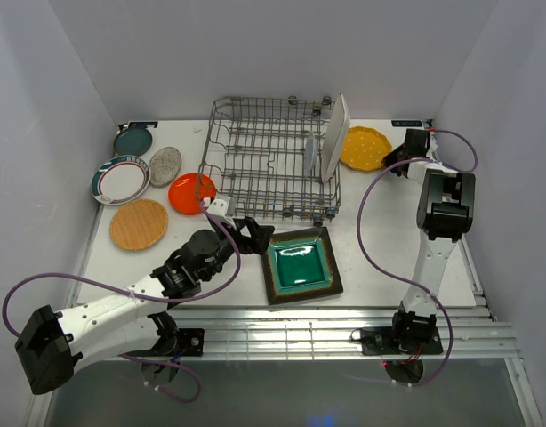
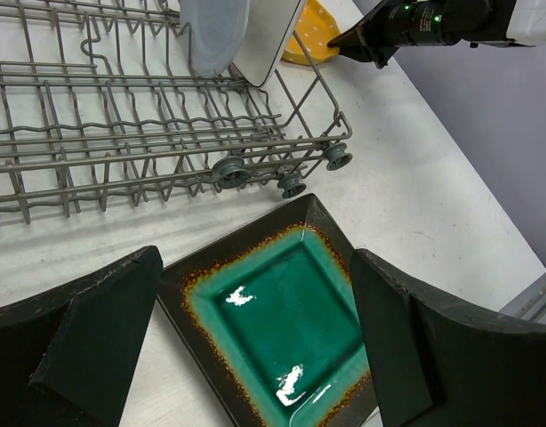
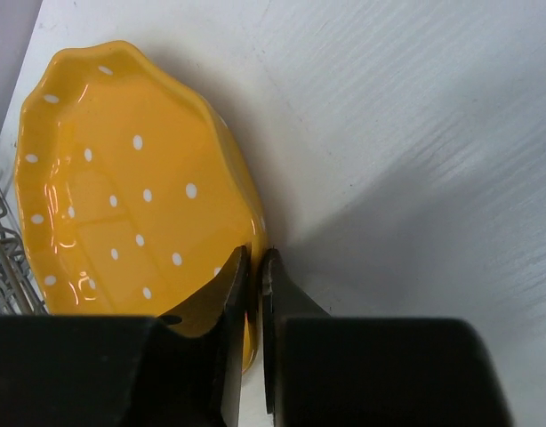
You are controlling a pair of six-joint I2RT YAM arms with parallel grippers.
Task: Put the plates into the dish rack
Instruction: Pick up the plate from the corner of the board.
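Note:
My left gripper (image 1: 255,236) (image 2: 255,267) hangs wide open above the back left corner of the dark green-centred square plate (image 1: 299,264) (image 2: 291,329), not touching. At the back right, my right gripper (image 1: 393,162) (image 3: 254,258) is shut on the near rim of the yellow scalloped plate (image 1: 365,148) (image 3: 122,187), which lies on the table. The dish rack (image 1: 221,178) (image 2: 148,133) holds a white rectangular plate (image 1: 334,135) and a pale blue plate (image 1: 310,156) upright at its right end.
Left of the rack lie an orange plate (image 1: 191,193), a wood-tone plate (image 1: 139,223), a white plate with teal rim (image 1: 120,180), a speckled grey plate (image 1: 165,165) and a teal plate (image 1: 132,140). White walls enclose the table.

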